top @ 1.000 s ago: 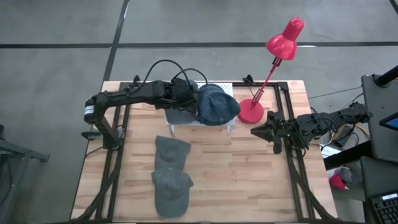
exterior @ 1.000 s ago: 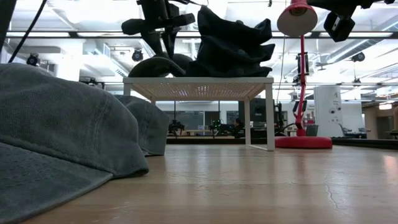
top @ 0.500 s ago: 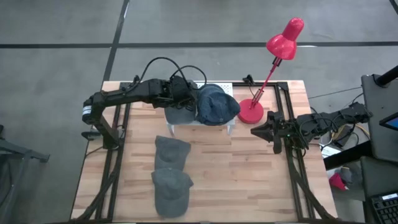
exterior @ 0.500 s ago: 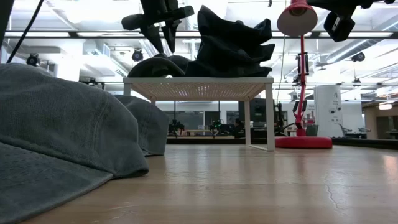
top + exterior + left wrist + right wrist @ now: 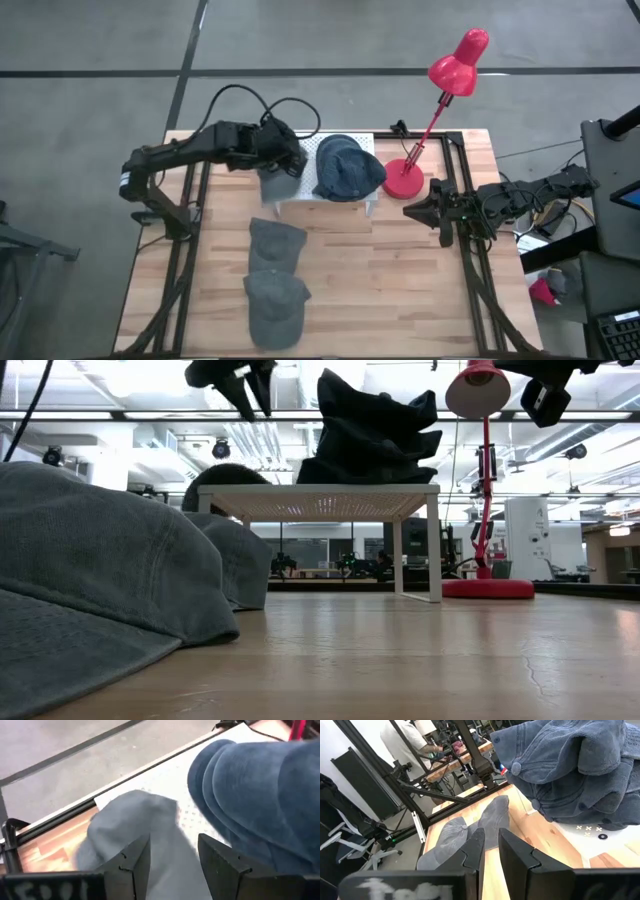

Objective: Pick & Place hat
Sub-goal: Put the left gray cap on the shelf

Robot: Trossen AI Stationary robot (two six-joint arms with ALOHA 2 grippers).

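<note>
A white perforated shelf stands at the table's far middle. A stack of blue hats sits on its right part. A grey hat lies on its left part, reaching past the left edge. My left gripper hovers open above that grey hat, nothing between its fingers; in the high view it is over the shelf's far left corner. Two more grey hats lie on the table nearer the front. My right gripper waits shut at the right, clear of everything.
A red desk lamp stands with its base just right of the shelf, its head leaning past the far edge. Black frame rails run along the table's left and right sides. Bare wood lies between the shelf and my right gripper.
My left gripper has risen from the grey hat, its fingers apart and off the hat. The grey hat stays on the shelf, now sitting a little farther toward the shelf's left edge. The blue stack has not moved.
</note>
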